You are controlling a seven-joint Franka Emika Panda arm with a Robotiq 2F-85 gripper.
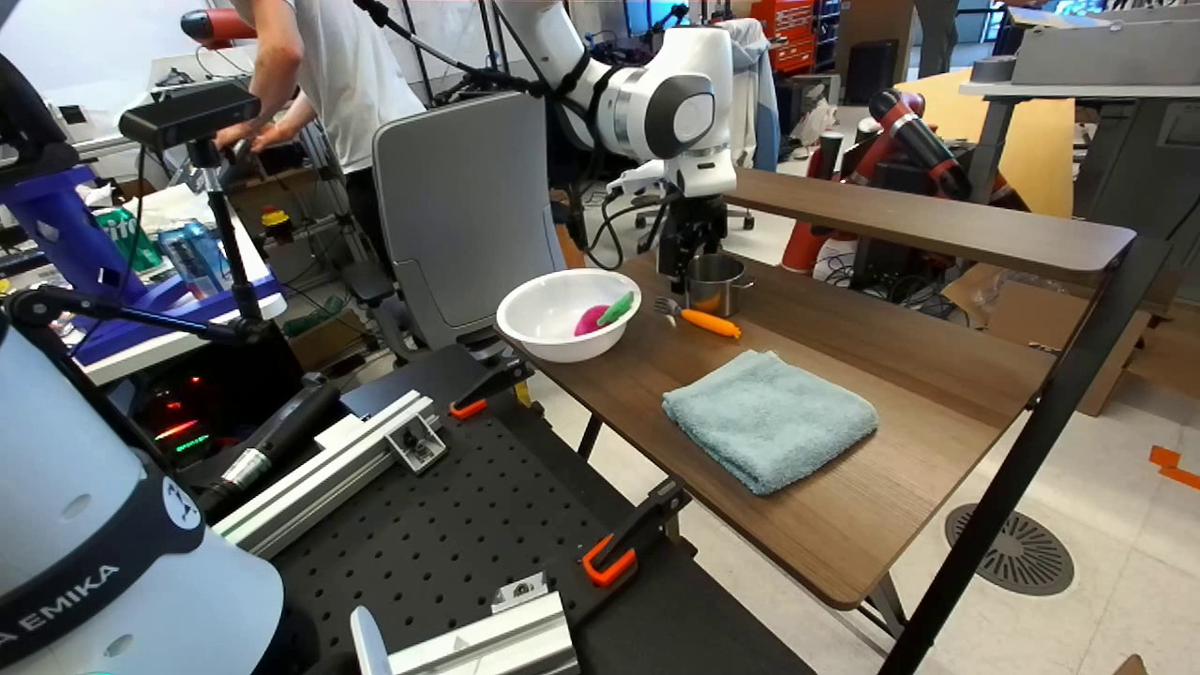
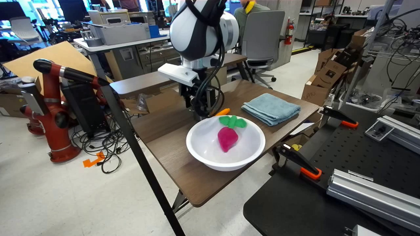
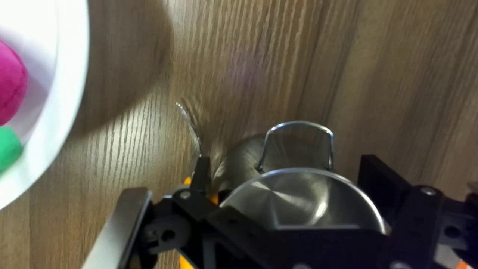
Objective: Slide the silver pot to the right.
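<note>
1. Wrist view: the silver pot (image 3: 300, 201) sits low in the frame, right of centre, between the fingers of the gripper (image 3: 287, 168), whose jaws stand wide apart. Whether either finger touches metal I cannot tell. The rim is round, so it offers no long axis; the wire handle (image 3: 298, 123) points to the top of the frame, across the finger-to-finger line. The coming move likely turns on this straddle: closing on both sides should let the pot be drawn any way, while the frames do not settle whose right is meant.

2. In an exterior view, the white arm (image 1: 647, 108) enters at the top edge and bends so that the wrist points down at the pot, near centre. A finger shows at the pot's left; its partner is hidden. The metal fork head (image 1: 667, 307) lies near, to the lower left.

3. In an exterior view, the gripper points down left of centre, hiding nearly all of the pot; the white bowl (image 2: 203, 144) stands lower in the frame.
</note>
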